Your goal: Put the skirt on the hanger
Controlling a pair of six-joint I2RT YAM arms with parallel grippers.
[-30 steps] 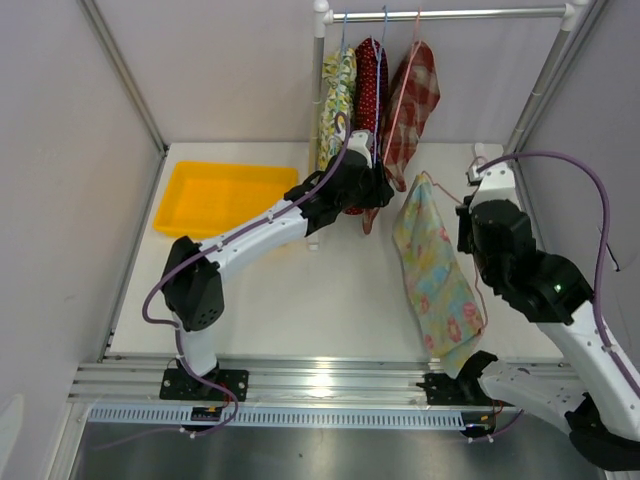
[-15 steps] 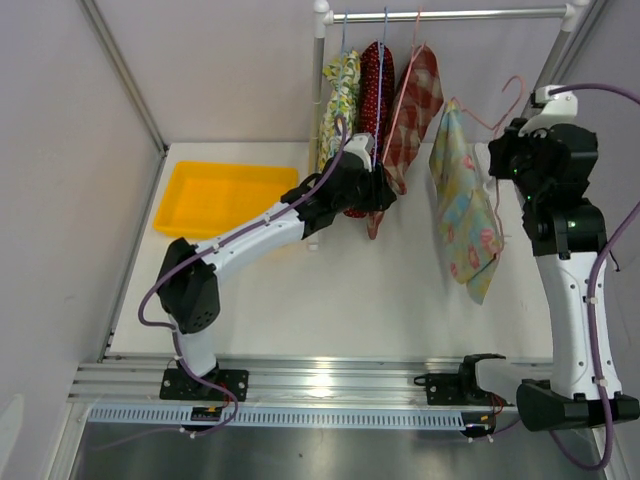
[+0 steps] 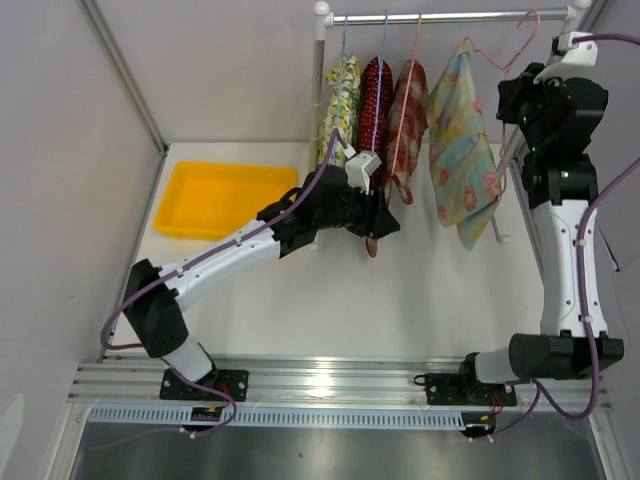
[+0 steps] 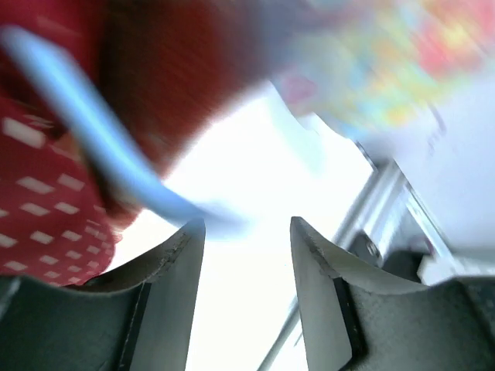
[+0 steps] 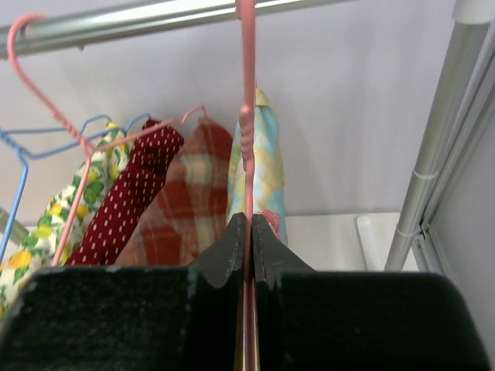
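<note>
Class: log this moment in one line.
left gripper: open by red skirt | right gripper: shut on pink hanger | floral skirt: on hanger at rail

Bright, even light; soft shadows on the table; glare on the front rail; left wrist view blurred and blown out; right wrist view sharp.

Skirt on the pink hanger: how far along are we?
Done: the floral skirt hangs from the pink hanger. In hand: the right gripper is shut on the hanger, holding it up at the rail. Left: confirm it is hooked over the rail, then let go.
</note>
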